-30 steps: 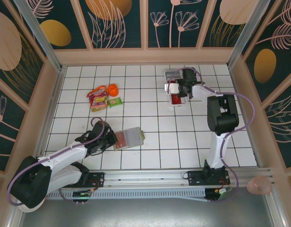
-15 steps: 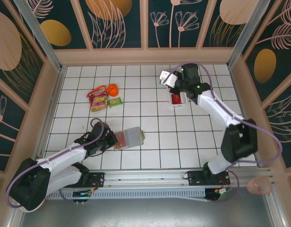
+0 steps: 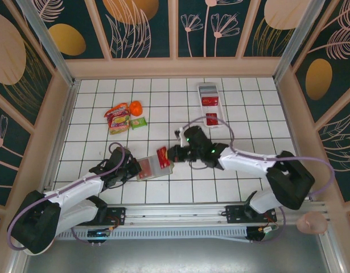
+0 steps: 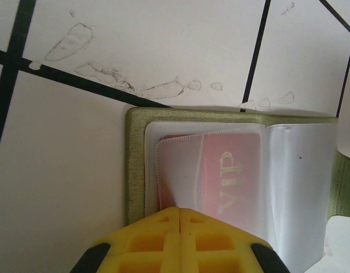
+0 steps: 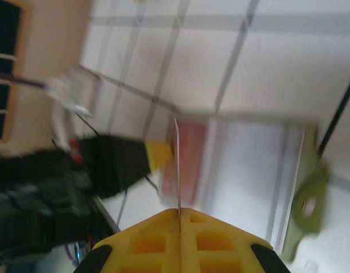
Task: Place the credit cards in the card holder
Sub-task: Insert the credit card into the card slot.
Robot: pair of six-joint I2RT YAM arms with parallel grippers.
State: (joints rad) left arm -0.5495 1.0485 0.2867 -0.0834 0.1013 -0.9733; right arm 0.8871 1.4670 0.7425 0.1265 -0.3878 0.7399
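White tiles (image 3: pixel 95 96) with black lines cover the table, and painted walls stand all around.

We start at the right gripper (image 3: pixel 172 154). Its two fingers are pressed shut on a red card (image 3: pixel 162 157), which they hold by one end. A second ago this gripper was far off at the white tray (image 3: pixel 210 110) at the back. Now it has swung across and come in above the wallet (image 3: pixel 154 172). The card hangs over the open wallet, and we cannot tell if it touches. We think the picking up is done and the sliding in comes next.

The left gripper (image 3: pixel 131 168) has not moved. Its fingers are shut tight most likely with something thin between them. The tips sit on the wallet's left end, so it seems to pin the wallet down.

The wallet lies open on the tiles, close to the left arm. Two spare cards (image 3: pixel 208 101) wait in the tray, well apart from it.

From the top we see both arms meeting at the wallet. The left wrist view tells us more: a tucked card (image 4: pixel 231 176) with pale letters is already inside a clear sleeve. The right wrist view is blurry. It shows the held card edge-on, a thin line standing up from the closed tips, with the clear sleeves and the green snap tab (image 5: pixel 305 207) below. We cannot tell which sleeve the card aims for.
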